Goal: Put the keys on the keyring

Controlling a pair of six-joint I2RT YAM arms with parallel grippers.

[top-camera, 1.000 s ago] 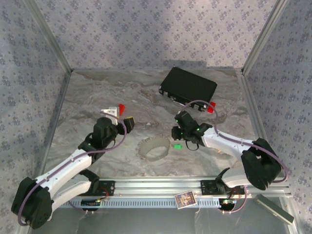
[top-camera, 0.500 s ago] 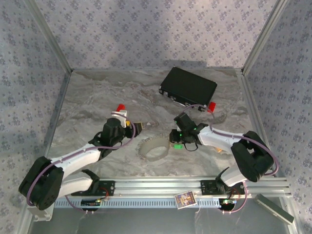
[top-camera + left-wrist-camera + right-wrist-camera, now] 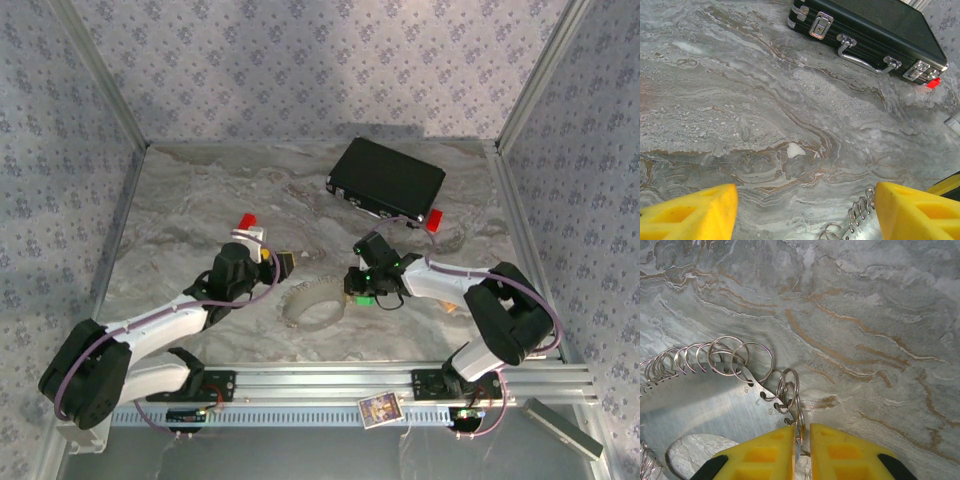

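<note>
The right gripper (image 3: pixel 802 430) has its yellow fingers pressed almost together. As far as its wrist view shows, they are closing on one small wire split ring at the rim of the silvery keyring (image 3: pixel 715 410), a flat metal loop hung with a row of such rings. From this gripper the keyring spreads ahead and to the left, its rim curving away from the fingertips. The marbled grey tabletop (image 3: pixel 880 315) lies bare to the right.

In the top view the tiny bright green key (image 3: pixel 364 297) lies just beside the right gripper, on its near side. This arm looks the better placed to bring key and ring together.

The left gripper (image 3: pixel 805 200) is spread wide and holds nothing. A few of the keyring's wire rings show just inside its right finger, so it sits at the loop's opposite edge.

Well ahead of it lie the black rectangular case (image 3: pixel 875 30) with silver latches and a small red block (image 3: pixel 934 83) at the case's corner. Neither stands in the way.
</note>
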